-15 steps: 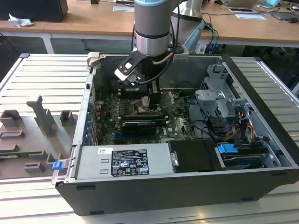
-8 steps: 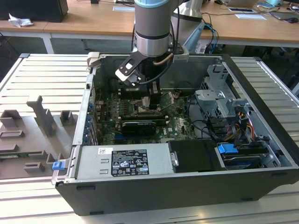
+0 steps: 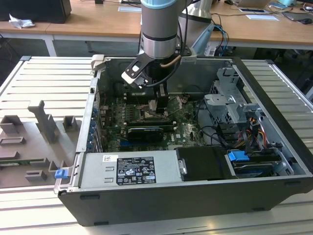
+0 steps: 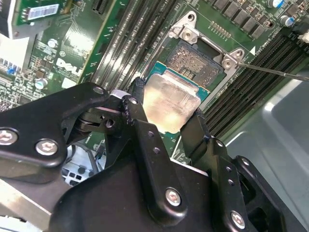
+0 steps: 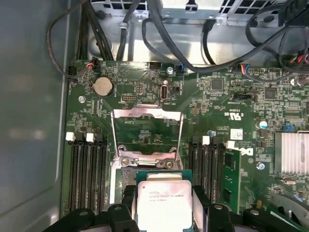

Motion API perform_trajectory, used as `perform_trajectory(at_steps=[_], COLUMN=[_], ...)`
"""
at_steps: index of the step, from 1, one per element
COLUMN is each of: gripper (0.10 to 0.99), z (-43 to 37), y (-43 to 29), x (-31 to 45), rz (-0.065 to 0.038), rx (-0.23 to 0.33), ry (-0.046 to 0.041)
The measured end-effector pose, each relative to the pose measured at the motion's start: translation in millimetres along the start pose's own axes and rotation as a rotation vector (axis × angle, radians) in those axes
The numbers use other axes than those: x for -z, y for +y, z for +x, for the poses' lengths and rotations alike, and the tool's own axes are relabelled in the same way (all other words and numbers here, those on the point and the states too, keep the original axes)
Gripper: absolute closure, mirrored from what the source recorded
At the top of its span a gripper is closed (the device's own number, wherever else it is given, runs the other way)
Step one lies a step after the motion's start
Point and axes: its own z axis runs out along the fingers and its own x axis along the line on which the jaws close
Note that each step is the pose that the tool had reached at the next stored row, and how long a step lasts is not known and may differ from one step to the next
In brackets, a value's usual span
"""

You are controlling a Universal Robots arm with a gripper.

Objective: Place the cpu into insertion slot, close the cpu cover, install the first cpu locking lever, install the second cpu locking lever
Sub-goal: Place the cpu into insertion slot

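Observation:
My gripper (image 4: 166, 105) is shut on the cpu (image 4: 174, 96), a pale silvery square chip on a green base, with one black finger on each of two opposite edges. The chip hangs just off the near edge of the insertion slot (image 4: 195, 60), whose dark contact field and silvery rim lie bare on the green board. In the first wrist view the cpu (image 5: 161, 195) sits between the fingers of the gripper (image 5: 162, 205), and beyond it the cpu cover (image 5: 146, 114) stands swung up and open. In the exterior view the gripper (image 3: 152, 105) reaches down inside the computer case.
Long black RAM slots (image 4: 130, 43) flank the socket on both sides. A thin metal lever rod (image 4: 275, 71) sticks out beside it. Black cables (image 5: 193, 53) run past the board's far edge. The grey case wall (image 5: 29, 121), a drive cage (image 3: 230, 98) and the power supply (image 3: 132, 169) hem in the board.

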Motion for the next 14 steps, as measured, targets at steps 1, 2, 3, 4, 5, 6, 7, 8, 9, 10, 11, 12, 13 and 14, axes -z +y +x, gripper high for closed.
perform_trajectory(at_steps=[1, 2, 3, 4, 5, 6, 7, 8, 9, 10, 11, 12, 13, 14], gripper=[0.541, 0.541, 0.541, 0.541, 0.541, 0.541, 0.541, 0.541, 0.541, 0.541, 0.541, 0.541, 0.541, 0.541], z=[1.0, 1.7, 2.1, 2.7, 3.0, 3.4, 3.9, 4.4, 5.4, 6.2, 7.2, 9.1, 10.4, 12.1], y=[-0.1, -0.3, -0.7, -2.3, -3.6, -5.0, -6.5, -7.5, -8.4, -8.7, -9.1, -9.6, -10.0, -10.6], x=[-1.6, -2.7, -3.4, -4.6, -5.1, -5.6, -6.2, -6.8, -7.8, -8.4, -9.3, -10.9, -12.0, -13.6], rz=[0.000, 0.001, 0.001, 0.001, 0.001, 0.001, 0.001, 0.001, 0.001, 0.001, 0.001, 0.001, 0.001, 0.001], rx=[-0.007, -0.012, -0.014, -0.015, -0.014, -0.014, -0.015, -0.015, -0.015, -0.014, -0.014, -0.014, -0.014, -0.015], ry=[-0.0006, -0.0010, -0.0011, -0.0010, -0.0011, -0.0011, -0.0012, -0.0012, -0.0012, -0.0011, -0.0011, -0.0012, -0.0012, -0.0011])
